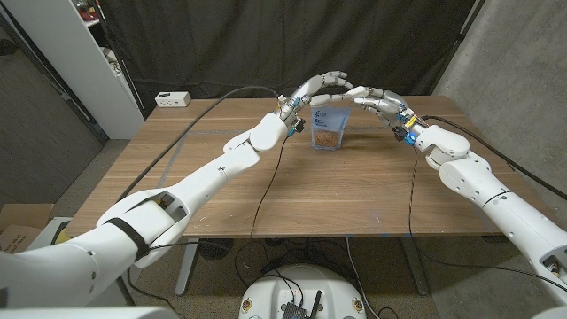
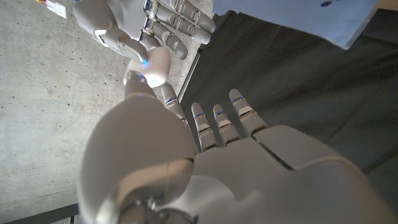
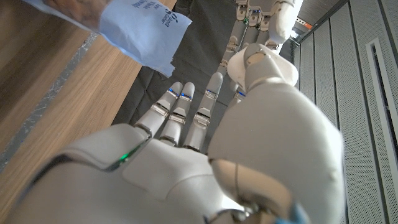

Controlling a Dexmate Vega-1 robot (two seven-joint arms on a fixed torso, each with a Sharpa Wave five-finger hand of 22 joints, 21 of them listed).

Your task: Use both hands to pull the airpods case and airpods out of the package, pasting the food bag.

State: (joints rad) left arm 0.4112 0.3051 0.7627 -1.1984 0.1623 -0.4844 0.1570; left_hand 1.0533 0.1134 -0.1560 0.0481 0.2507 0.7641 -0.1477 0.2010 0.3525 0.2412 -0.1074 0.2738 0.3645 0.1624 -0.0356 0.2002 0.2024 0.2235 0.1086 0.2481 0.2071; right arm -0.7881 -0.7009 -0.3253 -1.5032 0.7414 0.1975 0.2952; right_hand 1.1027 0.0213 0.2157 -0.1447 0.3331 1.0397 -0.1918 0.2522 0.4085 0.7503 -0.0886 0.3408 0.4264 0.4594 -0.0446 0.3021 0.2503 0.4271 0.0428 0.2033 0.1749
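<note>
A light blue food bag (image 1: pixel 330 130) with a clear window of brown contents stands upright on the wooden table (image 1: pixel 292 190) near its far middle. My left hand (image 1: pixel 323 86) hovers just above the bag's top, with fingers stretched out and holding nothing. My right hand (image 1: pixel 376 99) hangs above and to the right of the bag, holding a small white object. Their fingertips almost meet over the bag. The left wrist view has my left hand (image 2: pixel 217 124), the right hand (image 2: pixel 155 25) and the bag's edge (image 2: pixel 298 15). The right wrist view has my right hand (image 3: pixel 186 118), the bag (image 3: pixel 140 28) and the left hand (image 3: pixel 261 18).
A white box (image 1: pixel 173 99) lies at the table's far left corner. Black cables (image 1: pixel 266 177) run across the tabletop from both wrists. A black curtain hangs behind the table, and a white shelf (image 1: pixel 80 53) stands at the left.
</note>
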